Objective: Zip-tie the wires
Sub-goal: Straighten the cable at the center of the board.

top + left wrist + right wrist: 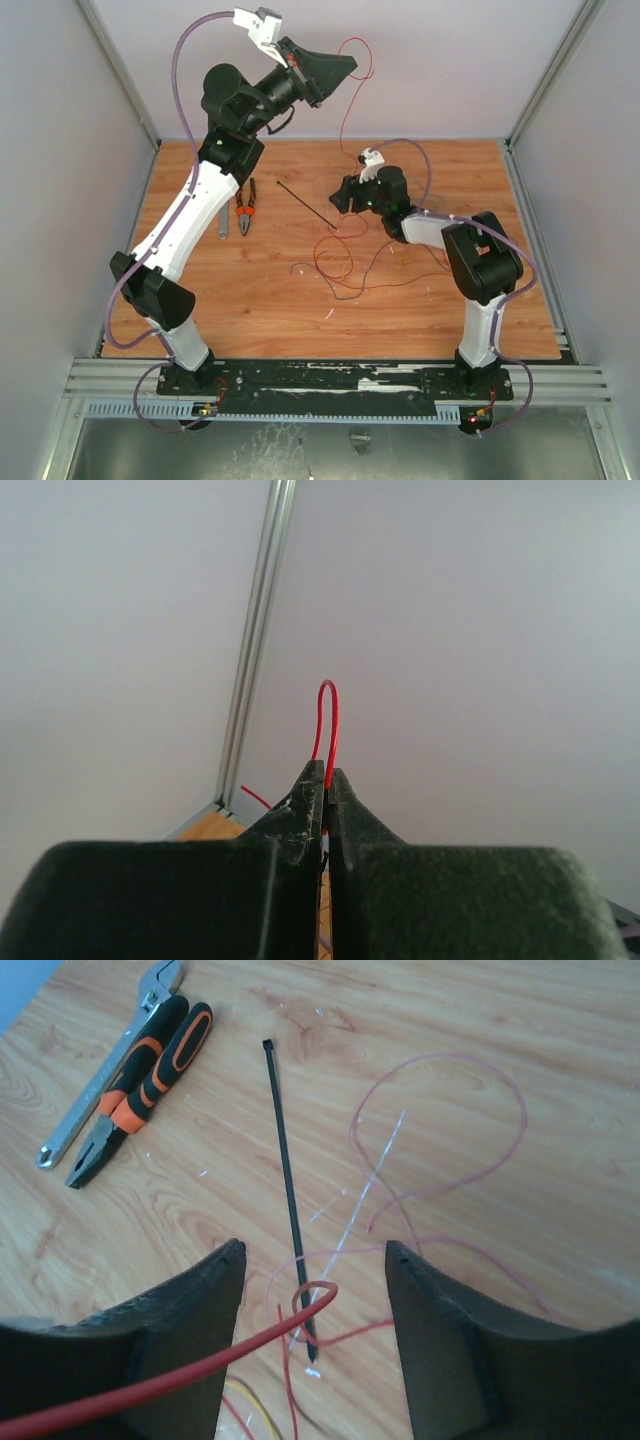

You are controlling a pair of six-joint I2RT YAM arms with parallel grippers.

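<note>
Wooden worktop (pixel 250 310), boxed by pale walls at left, back and right, with metal posts in the far corners. Broad bare wood on the near side of the wires, out to the worktop's edge. Left arm reared high. Left tool (pixel 348 66) up off the worktop, well short of the back wall, well above the right tool. Clenched on a red strand of the wires (pixel 335 262), with a small loop poking out past its tips. Strand hanging from there down to the loose tangle, spread on the wood under and just nearside of the right tool. Right tool low over the worktop, jaws apart, gripping nothing. One red strand crossing in front of its left finger. Zip tie (pixel 285 1150) flat on the wood, one end below the gap between the right tool's fingers amid the wires, headed end stretching away ahead. Pliers (pixel 140 1090), handles orange and black, off to the left of the right tool, well apart from the zip tie. Grey wrench (pixel 95 1085) just beside them, on their far side.
</note>
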